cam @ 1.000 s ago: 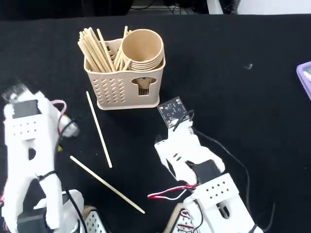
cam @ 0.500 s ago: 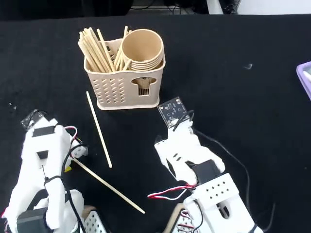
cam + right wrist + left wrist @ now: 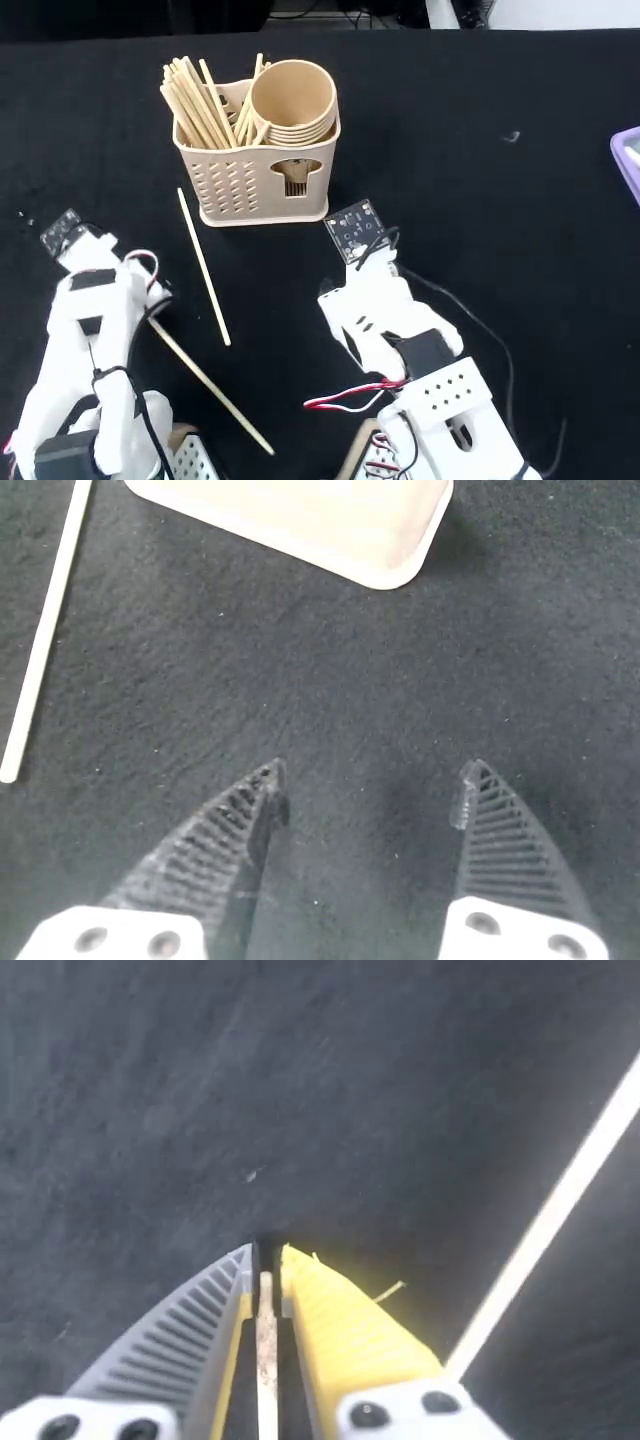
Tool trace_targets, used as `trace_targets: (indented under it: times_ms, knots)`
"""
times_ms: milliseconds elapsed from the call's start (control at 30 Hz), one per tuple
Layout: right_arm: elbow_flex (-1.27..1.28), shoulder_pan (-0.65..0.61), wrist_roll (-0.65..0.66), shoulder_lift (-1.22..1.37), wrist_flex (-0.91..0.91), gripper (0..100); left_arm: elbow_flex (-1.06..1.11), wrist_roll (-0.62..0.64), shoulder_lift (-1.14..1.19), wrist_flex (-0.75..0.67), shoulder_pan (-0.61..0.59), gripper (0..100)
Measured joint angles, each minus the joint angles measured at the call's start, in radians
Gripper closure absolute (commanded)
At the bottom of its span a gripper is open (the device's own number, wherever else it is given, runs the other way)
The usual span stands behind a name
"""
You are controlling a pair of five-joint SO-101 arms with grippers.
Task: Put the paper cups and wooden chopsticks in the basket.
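**A:** What's changed?

**B:** The left gripper (image 3: 267,1255) has dropped in from 9 o'clock, and its fingers now pinch one chopstick (image 3: 210,385) at its upper end. The free end has swung toward 8 o'clock along the counter (image 3: 480,200).

**A:** And the rest?

**B:** The second chopstick (image 3: 203,267) lies unmoved at 7 o'clock of the basket (image 3: 240,185). The right gripper (image 3: 370,780) hasn't stirred, fingers spread. The cups (image 3: 293,95) are already in, so I'd say two sticks remain.

Place: looks like a robotics lab or a hobby bench, honestly can't tell which

Desk: black cloth over the whole desk (image 3: 520,260), like a test-rig backdrop

Arms: two white plastic arms, one near left (image 3: 85,340), one near the middle (image 3: 400,330)

Wiring: loose red and white wires (image 3: 345,400) out in the open, plus a bare circuit board (image 3: 355,228) on a wrist

Props: a beige basket (image 3: 240,185) on the far side, two loose chopsticks nearer
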Motion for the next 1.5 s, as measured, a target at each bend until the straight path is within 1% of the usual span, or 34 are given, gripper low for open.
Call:
trace_targets:
  times_ms: [100, 233, 300, 367, 433, 533, 600, 700, 800, 900, 967, 1167, 1267, 1400, 1500]
  knots:
    - [0.0, 0.0, 0.0, 0.0, 0.0, 72.7, -0.069, -0.003, 0.002, -0.008, 0.002, 97]
    - [0.0, 0.0, 0.0, 0.0, 0.0, 72.7, -0.187, 0.021, 0.003, -0.015, 0.072, 97]
    - [0.0, 0.0, 0.0, 0.0, 0.0, 72.7, -0.233, 0.029, 0.003, -0.061, 0.117, 97]
    - [0.0, 0.0, 0.0, 0.0, 0.0, 72.7, -0.245, 0.023, 0.006, -0.141, 0.158, 97]
    - [0.0, 0.0, 0.0, 0.0, 0.0, 72.7, -0.245, -0.035, 0.006, -0.229, 0.184, 94]
    - [0.0, 0.0, 0.0, 0.0, 0.0, 72.7, -0.199, -0.193, 0.006, -0.354, 0.199, 85]
    - [0.0, 0.0, 0.0, 0.0, 0.0, 72.7, -0.149, -0.267, 0.006, -0.417, 0.199, 81]
    - [0.0, 0.0, 0.0, 0.0, 0.0, 72.7, -0.072, -0.267, 0.006, -0.485, 0.192, 81]
    - [0.0, 0.0, 0.0, 0.0, 0.0, 72.7, -0.058, -0.253, 0.006, -0.503, 0.175, 80]
    - [0.0, 0.0, 0.0, 0.0, 0.0, 72.7, -0.043, -0.25, 0.006, -0.488, 0.18, 80]
    - [0.0, 0.0, 0.0, 0.0, 0.0, 72.7, -0.043, -0.213, 0.006, -0.439, 0.187, 80]
    - [0.0, 0.0, 0.0, 0.0, 0.0, 72.7, -0.054, 0.005, 0.006, -0.201, 0.273, 75]
    - [0.0, 0.0, 0.0, 0.0, 0.0, 72.7, -0.103, 0.103, 0.006, -0.115, 0.316, 75]
    - [0.0, 0.0, 0.0, 0.0, 0.0, 72.7, -0.118, 0.153, 0.008, -0.106, 0.379, 75]
    - [0.0, 0.0, 0.0, 0.0, 0.0, 72.7, -0.118, 0.16, 0.044, -0.153, 0.385, 75]
